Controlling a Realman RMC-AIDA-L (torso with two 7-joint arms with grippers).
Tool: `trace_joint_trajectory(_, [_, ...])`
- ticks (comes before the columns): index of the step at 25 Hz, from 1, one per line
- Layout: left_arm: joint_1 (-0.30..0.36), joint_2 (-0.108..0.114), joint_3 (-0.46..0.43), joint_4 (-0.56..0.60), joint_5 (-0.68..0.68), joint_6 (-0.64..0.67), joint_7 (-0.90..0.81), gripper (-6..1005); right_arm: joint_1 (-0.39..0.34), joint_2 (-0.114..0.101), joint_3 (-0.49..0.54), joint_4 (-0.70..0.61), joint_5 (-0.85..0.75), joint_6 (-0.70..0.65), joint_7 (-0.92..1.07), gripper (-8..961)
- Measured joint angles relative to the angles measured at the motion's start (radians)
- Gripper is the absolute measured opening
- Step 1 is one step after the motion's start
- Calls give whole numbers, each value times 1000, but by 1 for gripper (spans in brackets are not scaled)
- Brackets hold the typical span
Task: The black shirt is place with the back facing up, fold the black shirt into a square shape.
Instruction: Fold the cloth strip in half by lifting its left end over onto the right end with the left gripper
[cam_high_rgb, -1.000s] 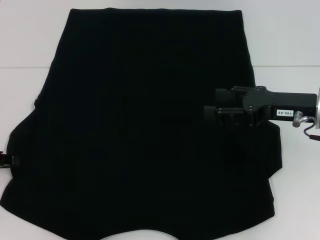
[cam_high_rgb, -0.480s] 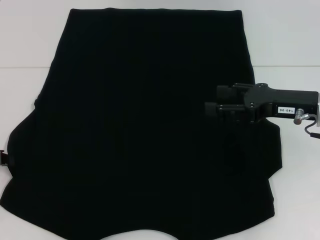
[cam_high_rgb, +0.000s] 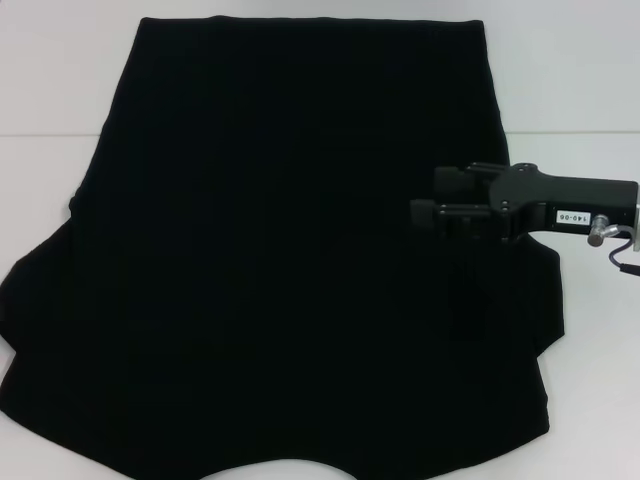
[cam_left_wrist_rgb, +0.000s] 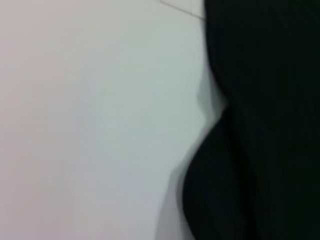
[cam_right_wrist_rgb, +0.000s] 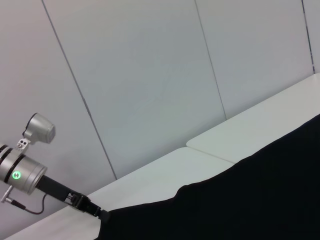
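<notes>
The black shirt (cam_high_rgb: 290, 250) lies flat across the white worktop (cam_high_rgb: 580, 80), and the right end effector (cam_high_rgb: 425, 205) hangs over its 3 o'clock edge, pointing toward 9 o'clock, fingers wide apart, holding nothing.

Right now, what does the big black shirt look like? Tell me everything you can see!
The black shirt is plain, matte, soft-looking cloth with no print. It lies spread mostly flat on the white table, straight edge on the far side, wavy edges and a curved dip nearest the robot. It is not folded into a square yet. The right gripper hangs over its right side; it does not touch the cloth. In the right wrist view the left arm reaches the shirt's edge.
</notes>
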Motion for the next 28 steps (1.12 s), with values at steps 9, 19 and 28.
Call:
trace_joint_trajectory(9, [20,4,-87,7,-16,-8,12,0,0,1,15,0,0,1,0,850])
trace_joint_trajectory(19, [36,5,-122,12,-30,-10,13,0,0,1,24,0,0,2,0,851])
trace_joint_trajectory(28, [42,7,-148,20,-30,-19,15,0,1,1,30,1,0,3,0,851])
